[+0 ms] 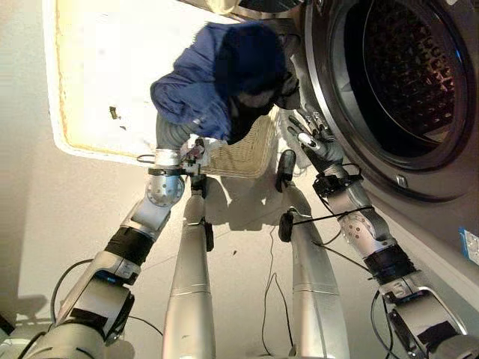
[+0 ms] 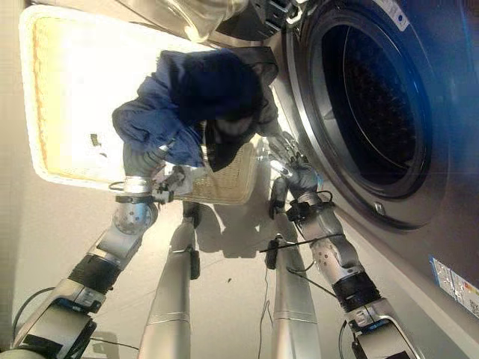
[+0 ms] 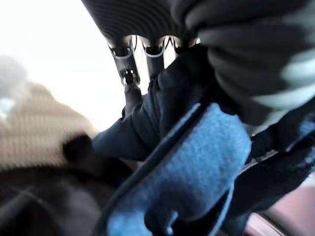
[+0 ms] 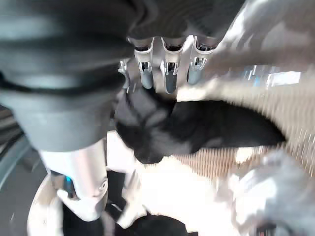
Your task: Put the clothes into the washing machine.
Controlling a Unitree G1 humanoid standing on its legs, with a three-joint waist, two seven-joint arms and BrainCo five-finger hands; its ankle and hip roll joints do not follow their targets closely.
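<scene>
Blue clothes [image 1: 217, 75] gripped by left hand [image 1: 176, 138] over wicker basket [image 1: 243, 153]; right hand [image 1: 314, 138] open.

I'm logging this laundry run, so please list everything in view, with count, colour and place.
Clothes bundle: one, blue and dark cloth, lifted above the basket, beside the washer opening.
Wicker basket: one, beige, on the floor under the bundle.
Washing machine: one, grey front-loader with an open dark drum, on the robot's right.
Left hand: one, dark-covered, under the blue cloth, fingers buried in it.
Right hand: one, silver fingers with dark tips straight, against the dark cloth next to the washer rim.
</scene>
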